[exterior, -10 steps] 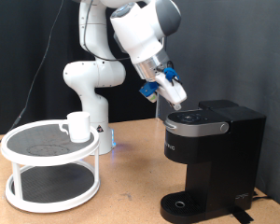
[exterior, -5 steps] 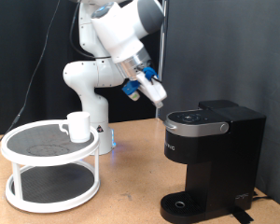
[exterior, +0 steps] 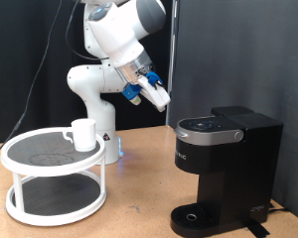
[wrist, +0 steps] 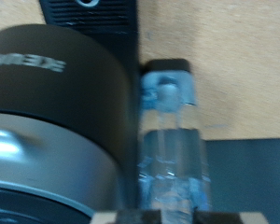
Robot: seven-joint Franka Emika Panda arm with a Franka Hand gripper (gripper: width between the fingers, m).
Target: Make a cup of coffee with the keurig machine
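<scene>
The keurig machine stands on the wooden table at the exterior view's right, black and boxy, its lid down and its silver-rimmed top panel facing up, with the round drip tray bare at its base. The cup, a plain white mug, sits on the top shelf of a white two-tier round stand at the exterior view's left, well apart from the machine.

The gripper hangs in the air above the table, between the stand and the machine and up and to the left of the machine's top panel in the exterior view, touching neither. Its white fingers slant down towards the machine, blue fittings behind them. No object shows between the fingers in either view, and how far apart they stand cannot be told (the exterior view shows them as one pale wedge, and the wrist view is heavily blurred).

In the wrist view the machine's dark domed lid and silver rim fill one side, with a translucent, blue-tinted water tank beside it over the tan tabletop
</scene>
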